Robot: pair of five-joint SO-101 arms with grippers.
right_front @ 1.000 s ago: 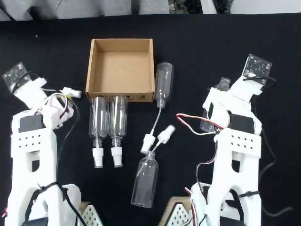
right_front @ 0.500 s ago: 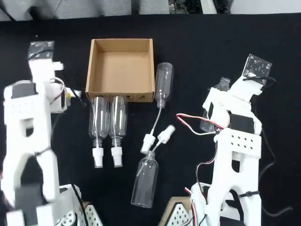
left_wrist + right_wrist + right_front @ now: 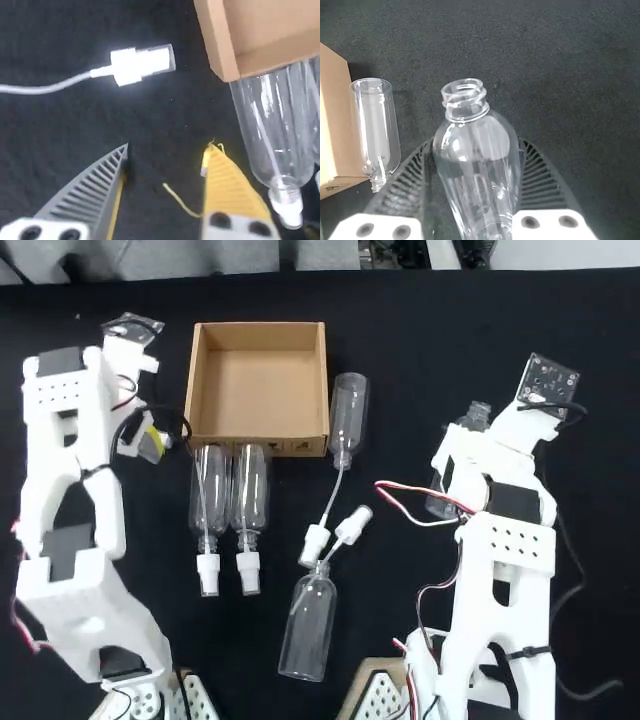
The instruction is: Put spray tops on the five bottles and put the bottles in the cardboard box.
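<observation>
A loose white spray top (image 3: 142, 62) with its thin tube lies on the black cloth left of the cardboard box (image 3: 255, 446), which is empty. My left gripper (image 3: 167, 150) hangs open just short of that top, with nothing between its fingers; from above the left gripper (image 3: 148, 443) sits by the box's front left corner. My right gripper (image 3: 475, 147) is shut on a clear uncapped bottle (image 3: 470, 125), neck pointing away. That held bottle (image 3: 470, 425) is at the right of the table.
Two capped bottles (image 3: 210, 500) (image 3: 250, 498) lie side by side against the box front. Another bottle (image 3: 348, 410) lies beside the box's right wall, its top (image 3: 315, 538) drawn out on the tube. Near the front lies one more bottle (image 3: 310, 625), its top (image 3: 352, 523) angled out.
The left arm has come down and swung toward the box, bringing its gripper over the loose spray top. The right arm and its bottle have not moved.
</observation>
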